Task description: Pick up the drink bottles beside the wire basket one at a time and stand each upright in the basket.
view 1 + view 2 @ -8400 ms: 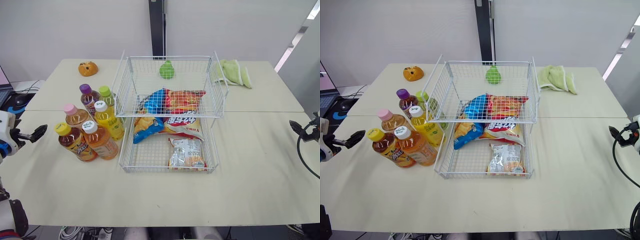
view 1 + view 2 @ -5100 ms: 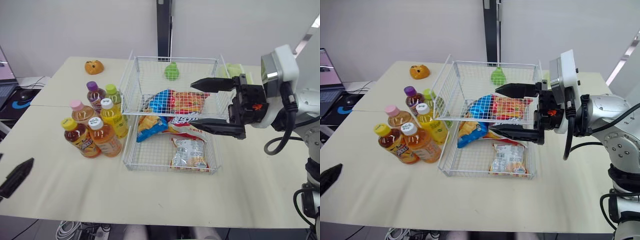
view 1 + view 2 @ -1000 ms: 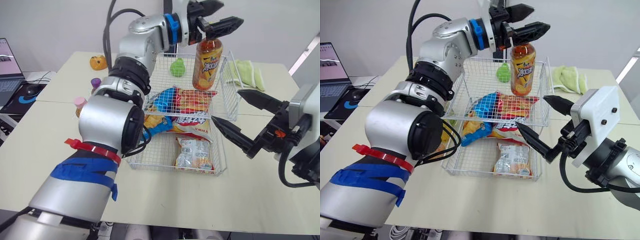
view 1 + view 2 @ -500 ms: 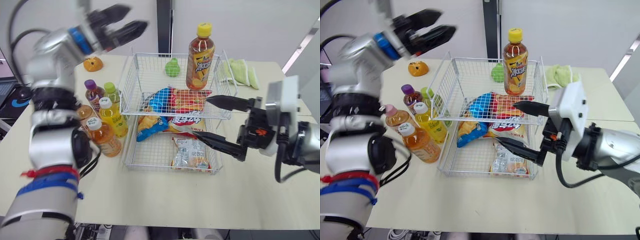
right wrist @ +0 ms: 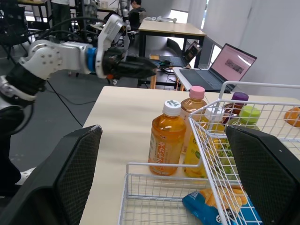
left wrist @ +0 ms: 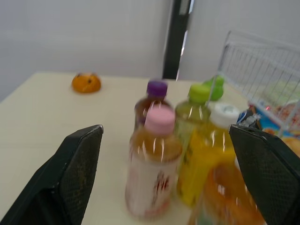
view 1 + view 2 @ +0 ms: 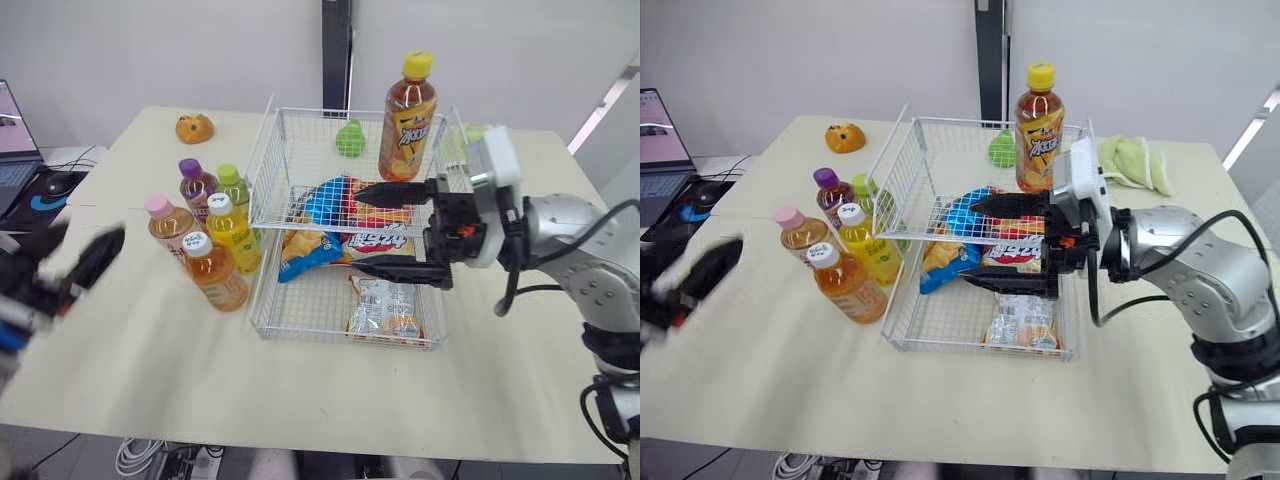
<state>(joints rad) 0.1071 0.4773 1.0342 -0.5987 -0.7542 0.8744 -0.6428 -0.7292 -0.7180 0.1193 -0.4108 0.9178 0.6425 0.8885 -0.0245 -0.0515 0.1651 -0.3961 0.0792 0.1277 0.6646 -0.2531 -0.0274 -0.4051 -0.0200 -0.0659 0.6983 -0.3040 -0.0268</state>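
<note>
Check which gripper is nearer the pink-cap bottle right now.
Left. The left gripper is open on the table's open side of the pink-cap bottle, facing it. The right gripper is open at the wire basket, with the basket wall and other bottles between.

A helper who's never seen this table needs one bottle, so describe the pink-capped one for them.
On the table, find the wire basket; five bottles stand together at its left side. The pink-capped bottle is the one farthest from the basket, and no other cap there is pink.
</note>
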